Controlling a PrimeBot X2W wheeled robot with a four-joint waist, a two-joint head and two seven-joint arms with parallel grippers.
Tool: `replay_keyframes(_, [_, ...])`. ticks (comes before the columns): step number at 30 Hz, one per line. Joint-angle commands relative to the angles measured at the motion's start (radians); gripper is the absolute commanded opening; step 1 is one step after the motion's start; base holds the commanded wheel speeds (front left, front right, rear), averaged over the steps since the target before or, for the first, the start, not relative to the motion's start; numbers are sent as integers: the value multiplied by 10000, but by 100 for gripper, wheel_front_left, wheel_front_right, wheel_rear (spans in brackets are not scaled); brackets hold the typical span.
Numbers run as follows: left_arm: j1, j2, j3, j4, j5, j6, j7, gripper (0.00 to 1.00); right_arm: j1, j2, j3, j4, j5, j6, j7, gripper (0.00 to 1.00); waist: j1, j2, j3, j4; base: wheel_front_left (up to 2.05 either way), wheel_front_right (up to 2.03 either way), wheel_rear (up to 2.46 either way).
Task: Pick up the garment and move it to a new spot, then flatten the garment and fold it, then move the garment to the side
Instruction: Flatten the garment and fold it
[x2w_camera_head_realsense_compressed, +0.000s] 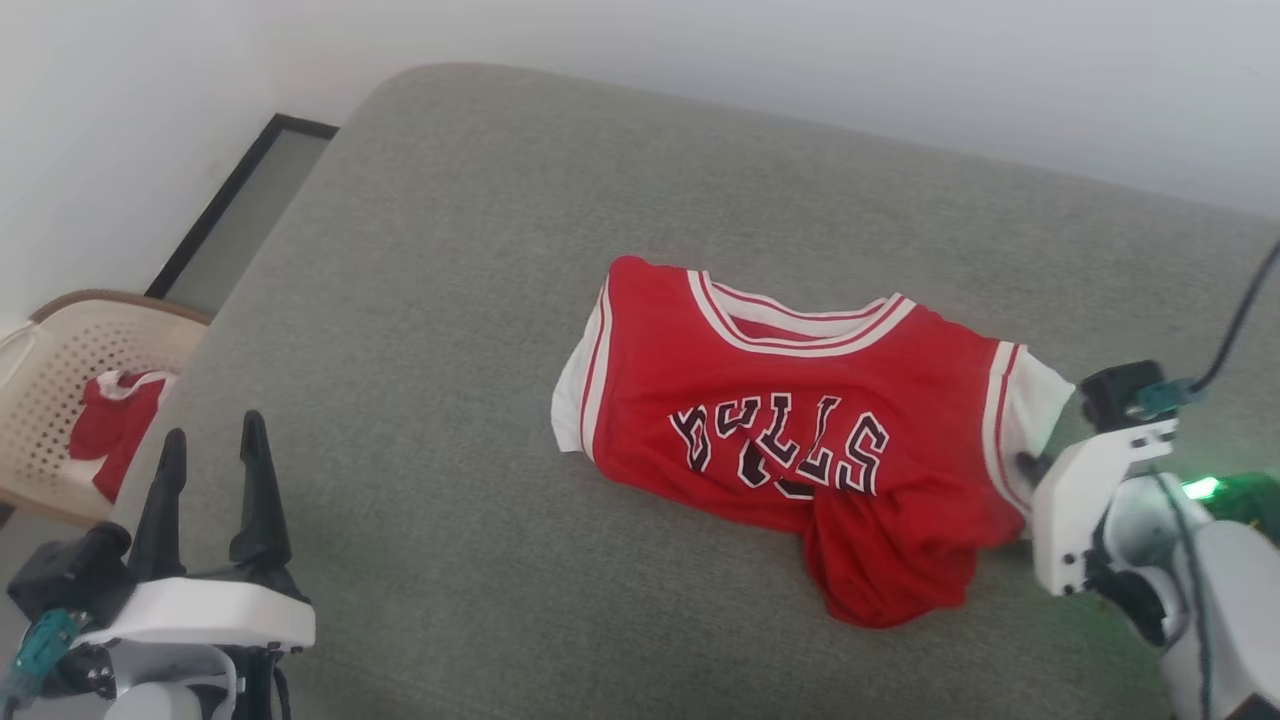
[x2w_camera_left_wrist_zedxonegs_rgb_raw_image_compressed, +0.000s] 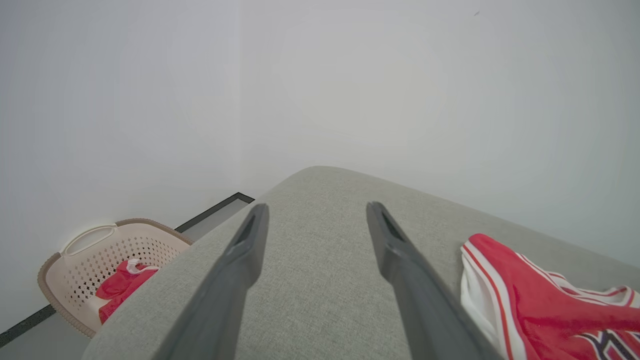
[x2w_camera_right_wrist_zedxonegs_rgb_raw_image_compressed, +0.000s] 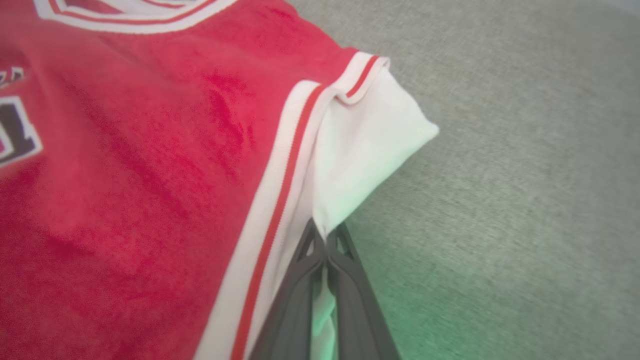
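The right pincer (x2w_camera_right_wrist_zedxonegs_rgb_raw_image_compressed: 326, 245) gripped the white sleeve (x2w_camera_right_wrist_zedxonegs_rgb_raw_image_compressed: 370, 150) of the red cloth basketball shirt (x2w_camera_head_realsense_compressed: 800, 380), which lay at two o'clock from the open, empty left pincer (x2w_camera_head_realsense_compressed: 212, 435).

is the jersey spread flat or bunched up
Partly spread: the garment lies chest up on the grey cushion, lower part heaped in a lump; the right gripper pinches its sleeve.

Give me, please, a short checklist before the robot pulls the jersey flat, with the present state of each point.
1. Right gripper shut on the garment's white sleeve: ok.
2. Left gripper open, apart from the garment: ok.
3. Garment lying flat: not ok, lower part bunched.
4. Bare cushion left of the garment: ok.
5. Layers pinched between the right fingers: cannot tell.
6. Second cloth in its basket, off the cushion: ok.
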Motion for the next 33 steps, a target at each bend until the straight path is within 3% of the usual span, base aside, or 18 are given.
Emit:
replay_keyframes(1, [193,-103,207,-40,212,-132,-46,100,53,-134,-140,-182,94,-12,153,0,0,0,-60,-131,0,0,0])
replay_keyframes(17, [459,-434,664,-16,795,-445,-47,100,1531,-1675,-1609,-1897,743,-9,1817,0,0,0,-378,-821,0,0,0])
replay_keyframes(25, [314,-238,281,131,876,-451,-47,100,1501,-1339,-1731,-860,610,-9,1611,0,0,0,-371,-865,0,0,0])
replay_keyframes(33, [132,4,27,177,703,-453,-47,100,996,-1699,-1615,479,88,-15,1151,0,0,0,-351,-920,0,0,0])
